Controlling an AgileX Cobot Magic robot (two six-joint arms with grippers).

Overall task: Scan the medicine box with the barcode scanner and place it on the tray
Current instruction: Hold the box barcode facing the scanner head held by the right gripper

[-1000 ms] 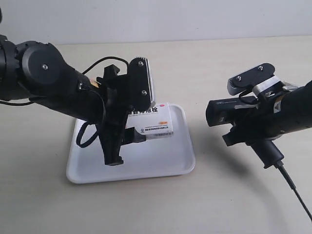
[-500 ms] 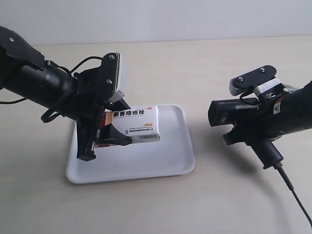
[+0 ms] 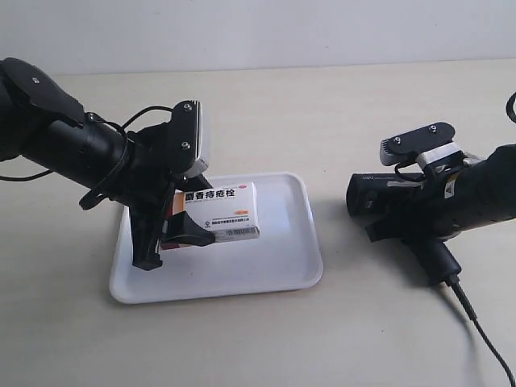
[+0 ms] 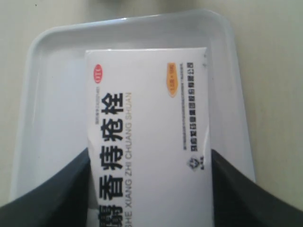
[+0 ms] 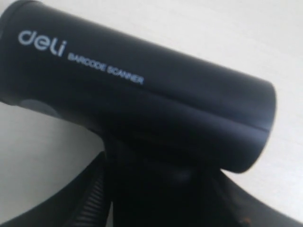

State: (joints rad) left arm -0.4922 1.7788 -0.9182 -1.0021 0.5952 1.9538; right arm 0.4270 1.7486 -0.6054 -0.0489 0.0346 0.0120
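The white medicine box (image 3: 221, 211) with black Chinese lettering hangs low over the white tray (image 3: 274, 266); whether it touches the tray floor I cannot tell. My left gripper (image 3: 179, 234) is shut on it, and in the left wrist view the box (image 4: 149, 137) sits between both dark fingers (image 4: 52, 194) above the tray (image 4: 227, 56). My right gripper (image 3: 403, 230), at the exterior view's right, is shut on the handle of the black barcode scanner (image 3: 383, 193), whose head (image 5: 142, 94) points toward the tray. Its cable (image 3: 484, 330) trails to the lower right.
A beige tabletop (image 3: 322, 113) surrounds the tray, and a pale wall (image 3: 258, 32) runs along the back. The scanner rests on the table to the right of the tray.
The left arm has swung down and leftward, bringing the box lower over the tray. The right arm with the scanner has sunk slightly toward the table.
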